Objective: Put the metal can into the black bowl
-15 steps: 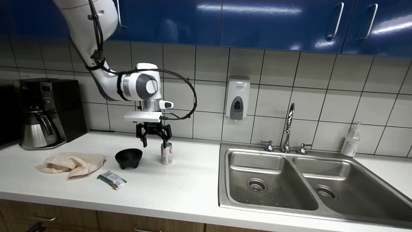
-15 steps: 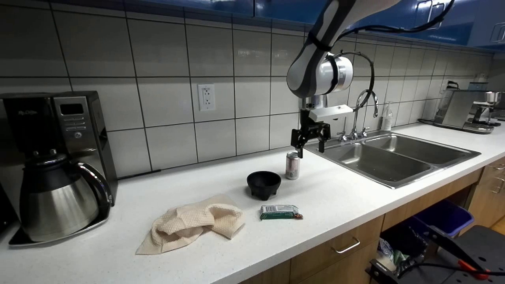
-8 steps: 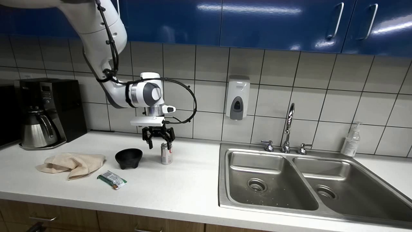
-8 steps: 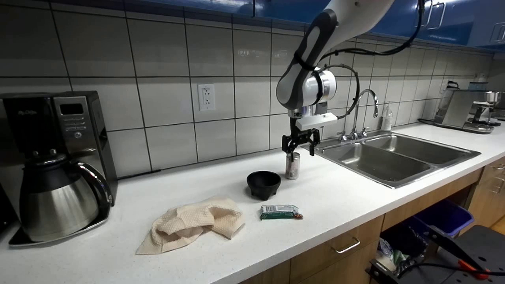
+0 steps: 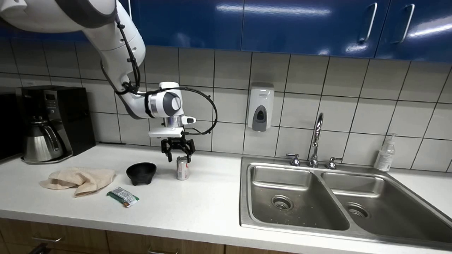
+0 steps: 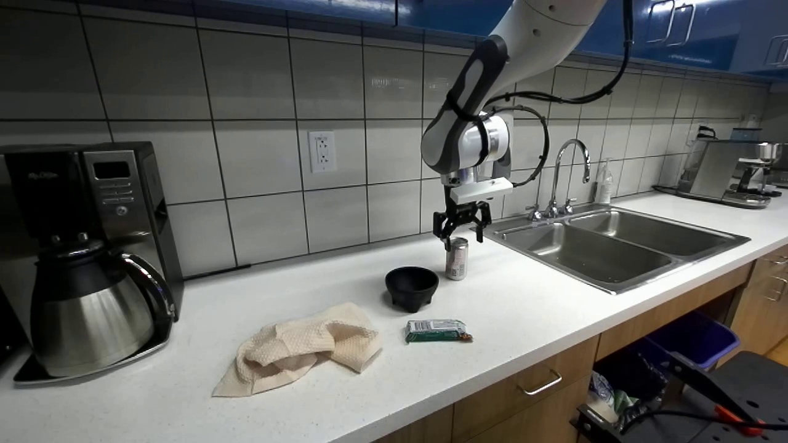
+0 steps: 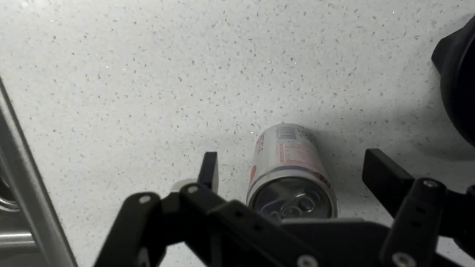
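The metal can (image 5: 182,172), silver with red print, stands upright on the counter; it also shows in an exterior view (image 6: 456,264). The black bowl (image 5: 141,174) sits beside it, with the can between the bowl and the sink, and shows in an exterior view (image 6: 412,290). My gripper (image 5: 179,160) is open, just above the can's top, also seen in an exterior view (image 6: 463,242). In the wrist view the can (image 7: 287,152) lies between the spread fingers (image 7: 291,167), touching neither; part of its lid is hidden. The bowl's edge (image 7: 458,85) shows at the right.
A green and white wrapped bar (image 6: 437,330) lies in front of the bowl. A beige cloth (image 6: 308,344) lies beside it. A coffee maker with steel carafe (image 6: 92,314) stands at one end. The double sink (image 5: 296,225) lies on the can's other side.
My gripper has come down and across towards the can, so its fingers are now over the can's top. The can, bowl, bar and cloth have not moved.
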Motion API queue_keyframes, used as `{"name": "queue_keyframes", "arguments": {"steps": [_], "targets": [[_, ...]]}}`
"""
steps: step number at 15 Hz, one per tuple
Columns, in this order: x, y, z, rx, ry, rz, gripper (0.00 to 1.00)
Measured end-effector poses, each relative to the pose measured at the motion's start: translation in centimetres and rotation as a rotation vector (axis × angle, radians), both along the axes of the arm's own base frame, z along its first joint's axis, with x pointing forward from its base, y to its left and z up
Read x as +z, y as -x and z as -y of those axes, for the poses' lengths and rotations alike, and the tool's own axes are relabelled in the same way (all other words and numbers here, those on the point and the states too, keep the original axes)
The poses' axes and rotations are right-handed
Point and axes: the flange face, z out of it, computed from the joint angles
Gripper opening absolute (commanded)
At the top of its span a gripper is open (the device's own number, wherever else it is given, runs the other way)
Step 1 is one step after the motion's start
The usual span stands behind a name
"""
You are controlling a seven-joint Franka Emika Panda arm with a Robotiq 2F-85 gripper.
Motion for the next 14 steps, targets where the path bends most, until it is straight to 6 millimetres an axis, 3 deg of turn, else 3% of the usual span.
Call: {"name": "queue_keyframes", "arguments": {"steps": [14], "targets": [[-2.8, -2.9, 0.7, -0.029, 0.015, -0.046, 1.00]]}}
